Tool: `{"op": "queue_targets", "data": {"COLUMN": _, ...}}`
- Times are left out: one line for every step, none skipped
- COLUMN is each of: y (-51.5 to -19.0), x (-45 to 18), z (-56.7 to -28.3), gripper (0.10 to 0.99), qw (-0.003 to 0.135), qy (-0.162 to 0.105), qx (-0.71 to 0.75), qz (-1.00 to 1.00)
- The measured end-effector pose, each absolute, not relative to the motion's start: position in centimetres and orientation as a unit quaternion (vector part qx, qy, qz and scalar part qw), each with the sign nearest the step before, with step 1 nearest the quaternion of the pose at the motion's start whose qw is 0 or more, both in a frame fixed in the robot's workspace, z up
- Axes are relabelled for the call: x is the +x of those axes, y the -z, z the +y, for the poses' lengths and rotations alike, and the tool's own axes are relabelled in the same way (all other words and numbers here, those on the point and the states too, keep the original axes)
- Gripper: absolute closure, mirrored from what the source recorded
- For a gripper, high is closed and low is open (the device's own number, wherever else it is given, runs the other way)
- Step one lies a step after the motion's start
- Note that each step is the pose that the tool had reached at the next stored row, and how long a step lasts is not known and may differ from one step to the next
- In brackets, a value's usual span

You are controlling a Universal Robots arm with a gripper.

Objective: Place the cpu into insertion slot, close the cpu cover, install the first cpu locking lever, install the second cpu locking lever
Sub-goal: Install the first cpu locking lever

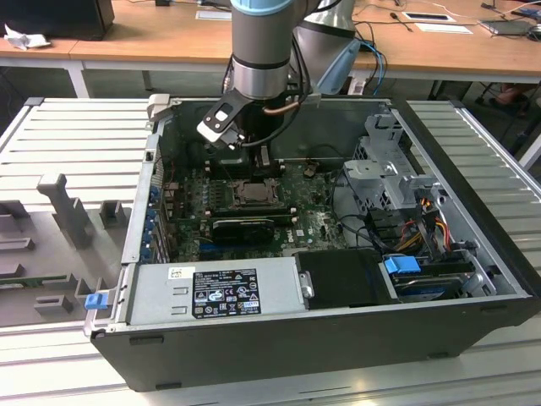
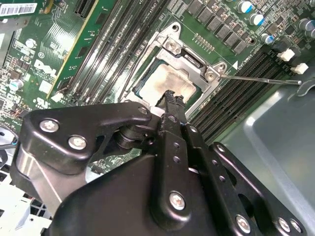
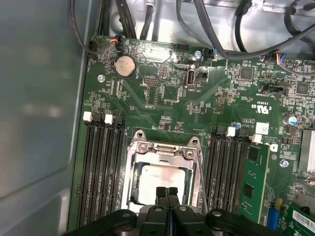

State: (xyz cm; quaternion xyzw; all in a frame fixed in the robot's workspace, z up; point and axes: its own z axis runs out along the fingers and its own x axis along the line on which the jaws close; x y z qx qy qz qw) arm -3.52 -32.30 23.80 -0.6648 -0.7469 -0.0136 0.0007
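**Hand** (image 3: 167,191): black two-finger unit, fingers pressed together and pinching nothing. It is lowered into the open computer case (image 1: 473,178), tips directly over the socket area. Contact with the chip cannot be told. The shut fingers read as a pushing tool rather than a grasp.

**Cpu** (image 3: 153,183): pale square chip, smeared on top, lying flat in the insertion slot (image 1: 252,193). Judged already seated.

**Cpu cover** (image 3: 165,151): silvery frame plate, lying down around the chip, whose face shows through the cut-out. It appears lowered into place.

**Locking lever** (image 2: 261,79): thin metal rod running out from a socket corner across the memory slots (image 3: 101,167). Judged not latched, so the cover is likely unclamped.

**Motherboard** (image 3: 162,93): green, carries the socket between two banks of memory slots.

**Power supply** (image 1: 211,289): grey box along the case's near side.

**Surface** (image 1: 76,135): grey and ribbed, carrying the case.
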Motion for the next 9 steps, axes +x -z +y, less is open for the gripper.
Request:
{"op": "queue_targets", "data": {"y": -23.84, "x": -3.52, "z": -32.29, "gripper": 0.980, "qw": 0.001, "qy": 0.014, "qx": -0.665, "qz": -0.747}}
{"op": "queue_targets", "data": {"y": -23.90, "x": -3.52, "z": -32.30, "gripper": 0.980, "qw": 0.001, "qy": 0.014, "qx": -0.665, "qz": -0.747}}
{"op": "queue_targets", "data": {"y": -23.97, "x": -3.52, "z": -32.30, "gripper": 0.980, "qw": 0.001, "qy": 0.014, "qx": -0.665, "qz": -0.747}}
{"op": "queue_targets", "data": {"y": -24.09, "x": -3.52, "z": -32.30, "gripper": 0.980, "qw": 0.001, "qy": 0.014, "qx": -0.665, "qz": -0.747}}
{"op": "queue_targets", "data": {"y": -24.15, "x": -3.52, "z": -32.30, "gripper": 0.980, "qw": 0.001, "qy": 0.014, "qx": -0.665, "qz": -0.747}}
{"op": "queue_targets", "data": {"y": -24.22, "x": -3.52, "z": -32.30, "gripper": 0.980, "qw": 0.001, "qy": 0.014, "qx": -0.665, "qz": -0.747}}
{"op": "queue_targets", "data": {"y": -24.40, "x": -3.52, "z": -32.30, "gripper": 0.980, "qw": 0.001, "qy": 0.013, "qx": -0.665, "qz": -0.747}}
{"op": "queue_targets", "data": {"y": -24.53, "x": -3.52, "z": -32.30, "gripper": 0.980, "qw": 0.000, "qy": 0.013, "qx": -0.665, "qz": -0.747}}
{"op": "queue_targets", "data": {"y": -24.74, "x": -3.52, "z": -32.30, "gripper": 0.980, "qw": 0.000, "qy": 0.013, "qx": -0.665, "qz": -0.747}}
